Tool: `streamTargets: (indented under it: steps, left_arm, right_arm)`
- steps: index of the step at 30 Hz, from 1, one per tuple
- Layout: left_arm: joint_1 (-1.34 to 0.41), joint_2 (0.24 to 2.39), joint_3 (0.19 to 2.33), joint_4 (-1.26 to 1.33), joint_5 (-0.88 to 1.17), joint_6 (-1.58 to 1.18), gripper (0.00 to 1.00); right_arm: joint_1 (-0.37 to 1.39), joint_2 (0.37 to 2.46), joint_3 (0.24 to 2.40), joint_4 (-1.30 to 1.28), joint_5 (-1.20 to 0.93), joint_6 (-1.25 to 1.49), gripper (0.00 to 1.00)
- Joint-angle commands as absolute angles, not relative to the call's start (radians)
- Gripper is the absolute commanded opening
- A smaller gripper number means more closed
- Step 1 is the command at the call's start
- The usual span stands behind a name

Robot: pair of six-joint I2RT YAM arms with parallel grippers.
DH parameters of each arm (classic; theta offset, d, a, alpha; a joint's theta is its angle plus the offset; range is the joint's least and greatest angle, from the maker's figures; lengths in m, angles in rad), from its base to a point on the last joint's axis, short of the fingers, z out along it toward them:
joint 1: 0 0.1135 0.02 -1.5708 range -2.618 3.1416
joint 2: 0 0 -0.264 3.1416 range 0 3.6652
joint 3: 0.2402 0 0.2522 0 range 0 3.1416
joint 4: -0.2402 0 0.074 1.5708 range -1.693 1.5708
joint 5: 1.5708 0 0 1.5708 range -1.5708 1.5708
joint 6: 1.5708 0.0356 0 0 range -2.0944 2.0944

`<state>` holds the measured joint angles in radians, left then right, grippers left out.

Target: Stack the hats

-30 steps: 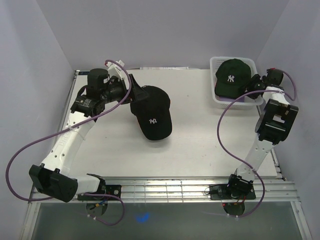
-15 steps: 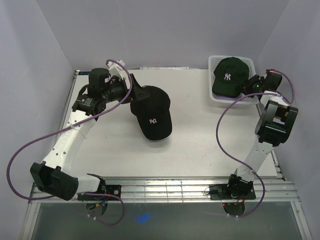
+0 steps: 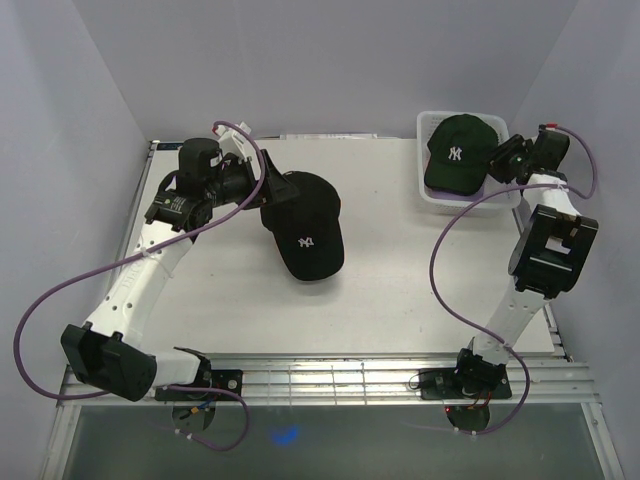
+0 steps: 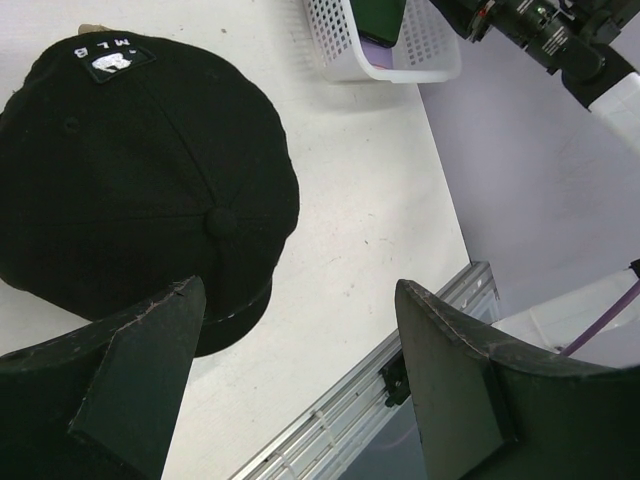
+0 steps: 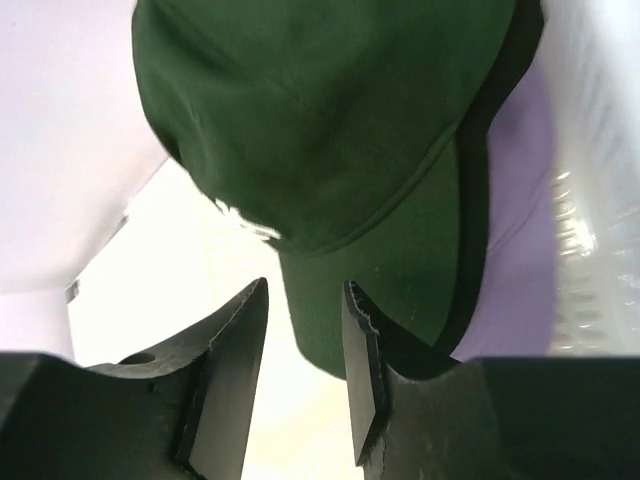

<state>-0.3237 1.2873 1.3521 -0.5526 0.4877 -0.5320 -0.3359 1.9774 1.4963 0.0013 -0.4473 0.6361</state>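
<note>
Left gripper point(image 4: 300, 290) is spread wide, nothing between the fingers, sitting at the edge of the black hat point(image 3: 305, 225). That hat rests on the white table point(image 3: 400, 270) left of centre, white logo facing the near edge. From above, the arm overlaps the hat's far-left rim, so I cannot tell whether they touch. In the left wrist view, 1 dark finger point(image 4: 140, 360) cuts off the hat's lower edge. Over to the far right corner: the dark green hat point(image 3: 458, 150) sits on top in the white mesh basket point(image 3: 445, 203), logo up. The right gripper point(image 5: 305, 290) is right at the hat's right side, fingers drawn narrow, just a slim gap. The wrist camera puts the brim's edge in line with that gap, but whether the fingers pinch it or hang in front of it cannot be told; the overhead view is too small to settle it. Under the green brim there is lavender fabric point(image 5: 510, 200), blurred and mostly covered, its shape impossible to make out. The 2 hats are well apart.
</note>
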Motion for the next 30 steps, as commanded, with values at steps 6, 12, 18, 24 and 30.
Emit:
streamTargets:
  steps: [6,12,18,24,30]
  left_arm:
    - [-0.321,1.250,1.339,-0.541,0.499,-0.531,0.87]
    - [-0.321,1.256,1.351,-0.545,0.495,-0.529,0.87]
    - [-0.322,1.269,1.354,-0.546,0.497,-0.531,0.87]
    - [-0.321,1.273,1.361,-0.546,0.494,-0.531,0.87]
    - [-0.321,1.276,1.358,-0.541,0.494,-0.534,0.87]
  right_arm:
    - [-0.330,2.043,1.621,-0.175,-0.325,0.454,0.45]
    - [-0.328,2.088,1.589,-0.169,-0.313,0.425,0.54]
    - [-0.330,2.109,1.551,-0.092,-0.366,0.414,0.55]
    - [-0.328,2.092,1.506,-0.012,-0.423,0.463,0.56]
    - [-0.328,2.046,1.445,0.149,-0.500,0.561,0.55]
